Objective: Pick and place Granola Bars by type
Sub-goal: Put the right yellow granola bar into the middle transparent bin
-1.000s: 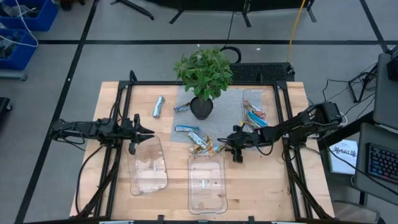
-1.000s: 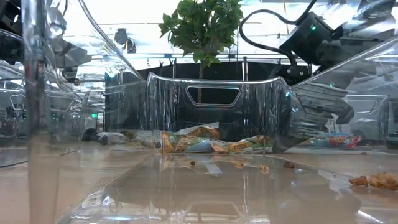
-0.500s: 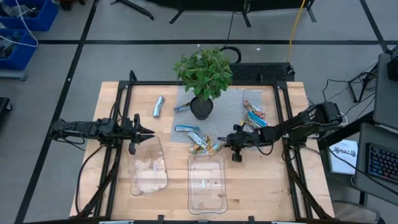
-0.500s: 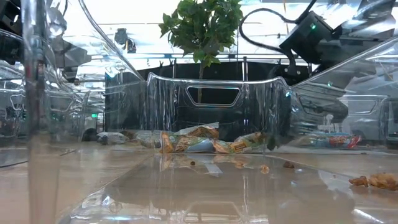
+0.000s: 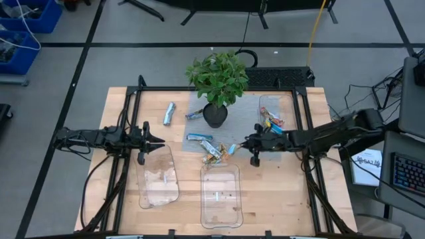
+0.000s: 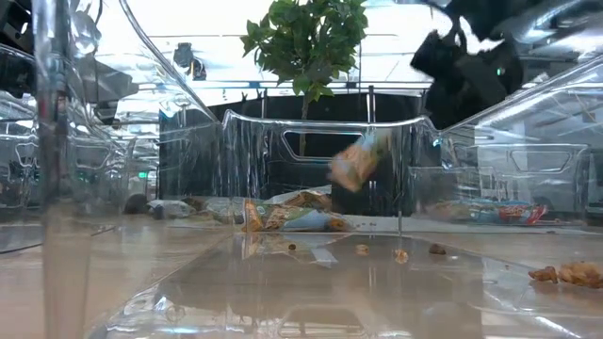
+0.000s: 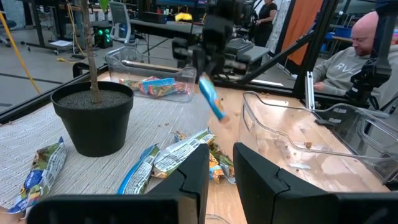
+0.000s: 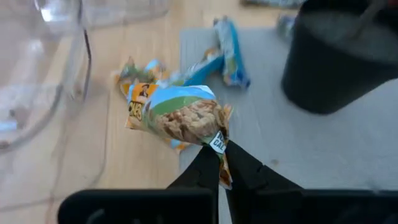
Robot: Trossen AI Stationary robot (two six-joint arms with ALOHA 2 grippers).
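Wooden counter (image 5: pixel 119 192), pale and plank-grained, carries a black frame, a grey woven mat (image 5: pixel 242 109) and a black round pot (image 5: pixel 214 115) with a leafy plant.

Right end effector (image 5: pixel 254 147), at 4 to 5 o'clock of the pot, is pressed together on one end of a bar (image 8: pixel 180 117), which hangs lifted off the counter. In the right wrist view the bar's long axis runs away from the fingertips; its wrapper is crinkled foil with a blue, green and orange print and a picture of oat clusters. Small white lettering at the pinched end reads "CAL"; other print is too small to read.

Loose bars (image 5: pixel 216 151) lie in a heap at 6 o'clock of the pot, long axes mixed. One silver bar (image 5: pixel 169 113) lies at 9 o'clock, long axis roughly 12 to 6.

Three clear rigid plastic trays: one (image 5: pixel 271 106) at 3 o'clock holds several bars (image 5: pixel 272 121); two (image 5: pixel 158 178) (image 5: pixel 220 199) sit along the near edge.

Left end effector (image 5: pixel 147 141) hovers at 8 o'clock of the pot, above the left tray's rim, fingers slightly spread, holding nothing.
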